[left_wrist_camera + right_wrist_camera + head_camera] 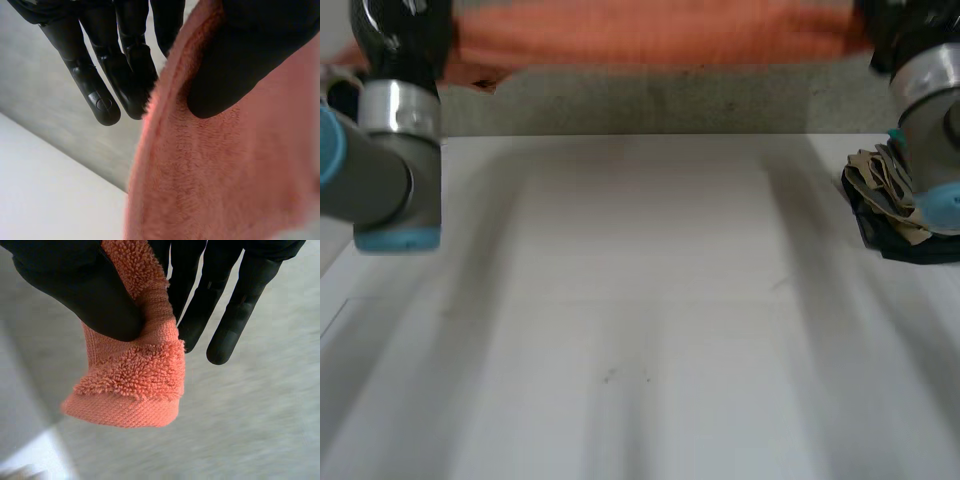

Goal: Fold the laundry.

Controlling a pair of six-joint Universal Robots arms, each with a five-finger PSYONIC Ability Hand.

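One orange towel (650, 35) is stretched between the two hands in the air past the far edge of the white table (640, 320). The left hand (240, 60) pinches it close to one edge, thumb pressed into the pile and straight fingers on the other side of the hem, while the right hand (85, 290) pinches a corner between thumb and fingers. A pile of beige, grey and dark cloths (885, 190) lies at the table's right edge, beside the right arm (930, 110).

Grey arms (370, 180), light-blue caps (398, 240); left robot hand (125, 60), right robot hand (75, 285) glossy black.
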